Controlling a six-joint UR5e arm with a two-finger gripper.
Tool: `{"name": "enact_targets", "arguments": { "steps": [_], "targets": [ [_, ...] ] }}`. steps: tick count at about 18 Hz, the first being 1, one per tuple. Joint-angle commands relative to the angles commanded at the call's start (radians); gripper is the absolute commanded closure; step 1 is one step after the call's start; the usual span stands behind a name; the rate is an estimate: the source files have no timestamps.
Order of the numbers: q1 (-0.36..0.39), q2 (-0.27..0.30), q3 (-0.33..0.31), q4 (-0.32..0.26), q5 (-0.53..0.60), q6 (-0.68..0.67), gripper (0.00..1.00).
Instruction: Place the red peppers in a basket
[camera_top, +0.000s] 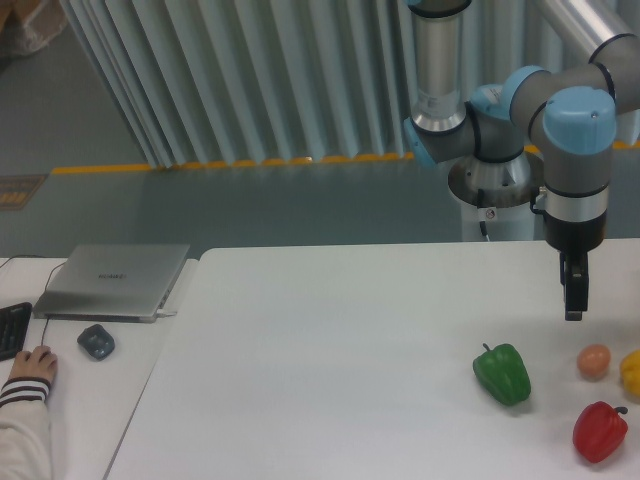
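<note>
Table (330, 340): one white surface is lying under your pincer, carrying everything below.
Laptop (115, 280): one closed grey laptop is sitting far to the pincer's left.
Pincer (574, 300): you are seeing it edge-on, hanging above the table, gripping nothing; how far it is parted cannot be told.
Green pepper (502, 373): one is lying below-left of the pincer.
Red pepper (600, 431): one is resting well below the pincer, nearest you.
Yellow pepper (631, 372): one is sitting below-right, cut by the edge.
Orange ball (594, 361): one is sitting just beneath the pincer.

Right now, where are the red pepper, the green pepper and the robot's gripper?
red pepper (600, 432): fixed camera view, middle of its glossy body.
green pepper (502, 374): fixed camera view, middle of its body.
gripper (573, 314): fixed camera view, at the fingertips, hanging above the table.
</note>
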Motion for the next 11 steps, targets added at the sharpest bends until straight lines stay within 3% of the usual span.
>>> {"name": "enact_targets", "arguments": {
  "steps": [5, 11],
  "targets": [
    [0.002, 0.003, 0.005, -0.002, 0.002, -0.003, 0.0],
    [0.023, 0.008, -0.015, -0.005, 0.008, -0.107, 0.0]
  ]
}}
